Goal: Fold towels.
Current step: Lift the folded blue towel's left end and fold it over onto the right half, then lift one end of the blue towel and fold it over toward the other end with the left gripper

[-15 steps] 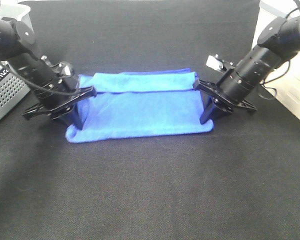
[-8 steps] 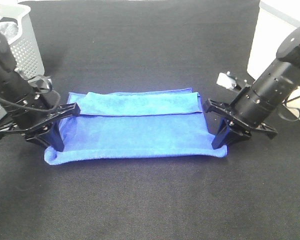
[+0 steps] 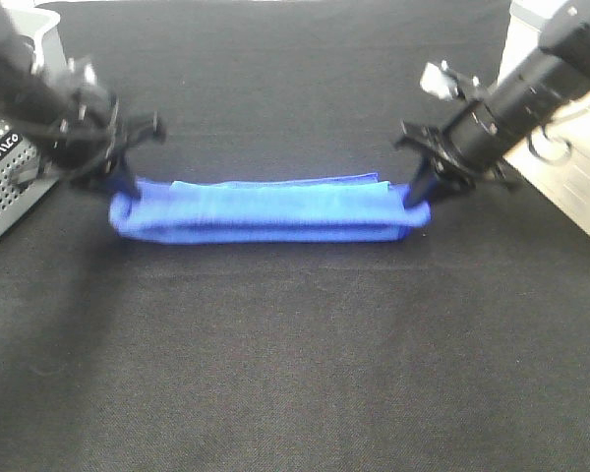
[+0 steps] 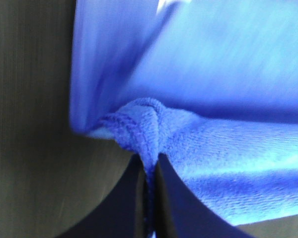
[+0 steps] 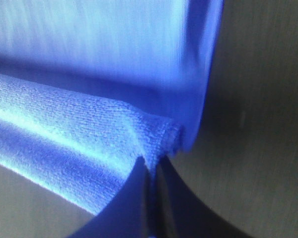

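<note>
table: black cloth cover; the strip nearest the camera is bare.
towel: blue towel lies on the cover about mid-depth, running left to right as a long narrow band. Several layers are stacked, and the near long edge is a rounded fold. A thin lighter edge shows along its far side.
left gripper: left gripper sits at the towel's left end, arm coming in from beyond it. Its wrist view shows the left gripper with fingers pressed together and a bunched hem corner of the towel pinched between them.
right gripper: right gripper is at the towel's right end, mirror of the other side. Its wrist view shows the right gripper clamped tight on a corner of the towel, with no gap between the fingers.
towel ends: both rise slightly off the cover where they are gripped.
basket: grey perforated basket is beyond the towel's left end, behind the left arm, partly out of frame.
basket contents: can't tell, the arm and frame edge hide the inside.
</note>
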### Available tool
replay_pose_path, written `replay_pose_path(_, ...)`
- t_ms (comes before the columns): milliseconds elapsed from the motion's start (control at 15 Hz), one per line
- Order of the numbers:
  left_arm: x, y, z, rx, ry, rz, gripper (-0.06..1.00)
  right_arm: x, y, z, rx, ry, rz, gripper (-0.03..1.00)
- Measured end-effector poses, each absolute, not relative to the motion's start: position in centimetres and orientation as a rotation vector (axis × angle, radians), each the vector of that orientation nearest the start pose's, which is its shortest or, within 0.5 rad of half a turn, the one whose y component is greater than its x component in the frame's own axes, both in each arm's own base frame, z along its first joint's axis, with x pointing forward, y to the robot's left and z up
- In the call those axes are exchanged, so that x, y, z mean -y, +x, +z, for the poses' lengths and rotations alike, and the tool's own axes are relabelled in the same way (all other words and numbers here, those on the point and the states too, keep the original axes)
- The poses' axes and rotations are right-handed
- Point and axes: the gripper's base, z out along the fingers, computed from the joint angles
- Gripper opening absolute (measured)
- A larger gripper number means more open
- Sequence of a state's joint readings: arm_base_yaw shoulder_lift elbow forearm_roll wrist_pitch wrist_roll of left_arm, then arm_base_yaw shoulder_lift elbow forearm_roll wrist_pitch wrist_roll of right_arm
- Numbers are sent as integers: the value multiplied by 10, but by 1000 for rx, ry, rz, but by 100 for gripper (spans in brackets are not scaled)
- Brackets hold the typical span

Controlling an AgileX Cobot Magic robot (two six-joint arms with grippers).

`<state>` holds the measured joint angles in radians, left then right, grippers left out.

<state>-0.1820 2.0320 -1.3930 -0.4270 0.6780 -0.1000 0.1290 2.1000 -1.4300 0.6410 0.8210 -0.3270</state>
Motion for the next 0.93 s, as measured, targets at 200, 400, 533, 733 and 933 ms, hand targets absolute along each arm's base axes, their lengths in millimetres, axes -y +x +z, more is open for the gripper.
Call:
replay_pose_path(200, 93, 446, 159, -2746, -312, -531, 2, -96, 447, 144, -2801, -102, 663, 0)
replay_pose_path(400, 97, 473, 132, -2773, -243, -528, 2, -99, 471, 125, -2792, -91, 652, 0)
replay_pose_path(533, 100, 485, 115, -2808, -229, -538, 3, -99, 475, 100, -2831, -83, 645, 5)
replay_pose_path(733, 102, 490, 120, -2789, -242, -578, 35, -99, 477, 101, -2830, -75, 656, 51)
replay_pose_path(933, 101, 490, 132, -2776, -242, -591, 71, -100, 471, 111, -2862, -117, 675, 76)
